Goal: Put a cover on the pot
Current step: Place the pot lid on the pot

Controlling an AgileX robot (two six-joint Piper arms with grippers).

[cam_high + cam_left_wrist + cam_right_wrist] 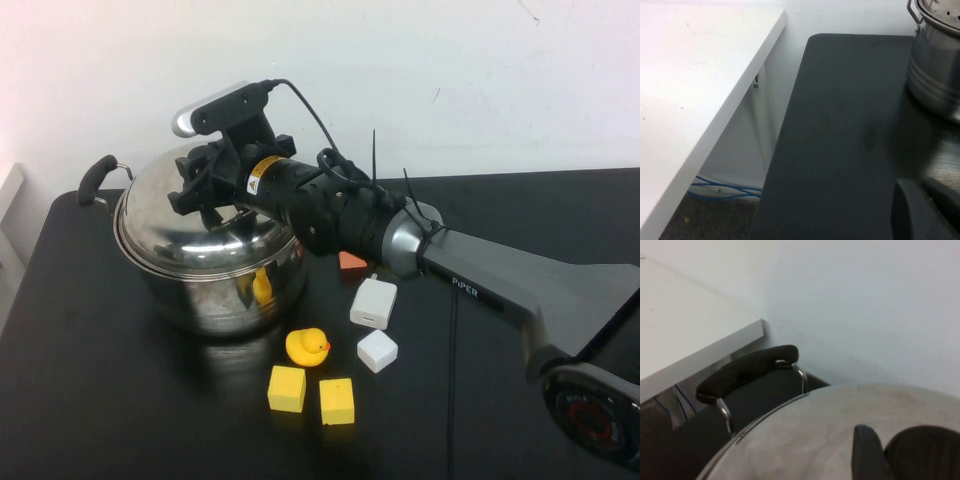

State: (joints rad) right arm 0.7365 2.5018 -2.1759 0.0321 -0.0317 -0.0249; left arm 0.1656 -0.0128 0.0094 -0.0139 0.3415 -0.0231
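The steel pot (220, 295) stands at the back left of the black table (90, 380), one black handle (97, 177) toward the far left. The domed steel lid (165, 225) lies on its rim. My right gripper (205, 200) reaches over the lid's top and is shut on the black knob (925, 455); one finger (865, 452) presses the knob's side. The right wrist view shows the lid (805, 435) and the pot handle (747, 371). My left gripper (930, 202) is high over the table's left part, shut and empty, with the pot (935, 75) ahead of it.
A yellow duck (307, 346), two yellow blocks (287, 388) (337, 400), two white blocks (373, 302) (377, 350) and an orange block (351, 261) lie in front and to the right of the pot. A white table (690, 100) stands beyond the black table's left edge.
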